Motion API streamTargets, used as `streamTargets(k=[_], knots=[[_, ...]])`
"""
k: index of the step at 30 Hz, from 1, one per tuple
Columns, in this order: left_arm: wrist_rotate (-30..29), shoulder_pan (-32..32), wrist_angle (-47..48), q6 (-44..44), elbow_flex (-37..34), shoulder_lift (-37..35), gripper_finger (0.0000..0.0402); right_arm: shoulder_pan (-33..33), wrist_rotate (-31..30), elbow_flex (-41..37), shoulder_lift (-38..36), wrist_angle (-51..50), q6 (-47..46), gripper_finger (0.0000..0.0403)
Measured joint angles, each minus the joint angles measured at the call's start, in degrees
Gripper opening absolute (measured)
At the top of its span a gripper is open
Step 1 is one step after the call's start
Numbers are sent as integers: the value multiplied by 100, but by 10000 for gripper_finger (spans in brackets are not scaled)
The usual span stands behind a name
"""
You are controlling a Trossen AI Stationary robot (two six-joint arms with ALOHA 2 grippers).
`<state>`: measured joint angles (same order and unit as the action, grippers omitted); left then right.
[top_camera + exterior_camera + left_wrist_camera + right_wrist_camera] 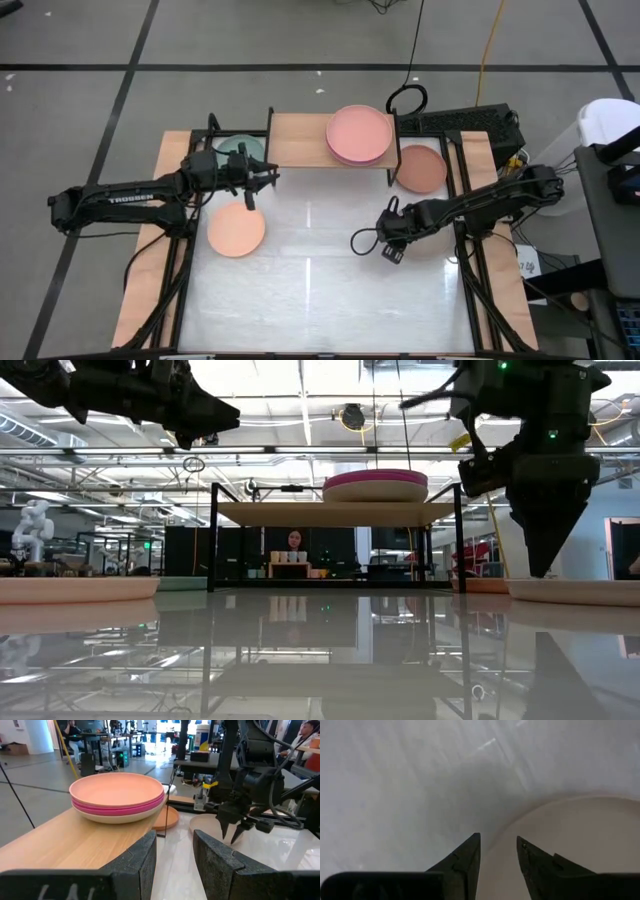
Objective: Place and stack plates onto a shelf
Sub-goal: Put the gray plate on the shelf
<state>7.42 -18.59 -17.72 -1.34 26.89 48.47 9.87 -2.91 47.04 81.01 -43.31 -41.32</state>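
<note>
The shelf (300,140) stands at the table's far edge and carries a stack of plates (358,135), peach on top with magenta and beige below (117,797). A beige plate (580,835) lies flat on the table at the right. My right gripper (497,840) points down just above its near-left rim, open, one finger over the plate and one outside it. My left gripper (175,855) hovers level and open beside the shelf's left end, empty. A peach plate (237,230) lies on the table at the left.
A teal plate (235,148) lies at the shelf's left end, below my left arm. A salmon plate (420,168) lies on the table right of the shelf. The shelf's left half (65,845) is bare wood. People sit in the room behind.
</note>
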Motion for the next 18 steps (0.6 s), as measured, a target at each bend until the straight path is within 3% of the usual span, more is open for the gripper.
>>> streamTargets(k=[12,18], knots=[[0,0,115,0,0,0,133,0,-1,-1,536,-26,-107,106],[0,0,133,-3,0,0,133,0,131,-1,542,-27,38,68]])
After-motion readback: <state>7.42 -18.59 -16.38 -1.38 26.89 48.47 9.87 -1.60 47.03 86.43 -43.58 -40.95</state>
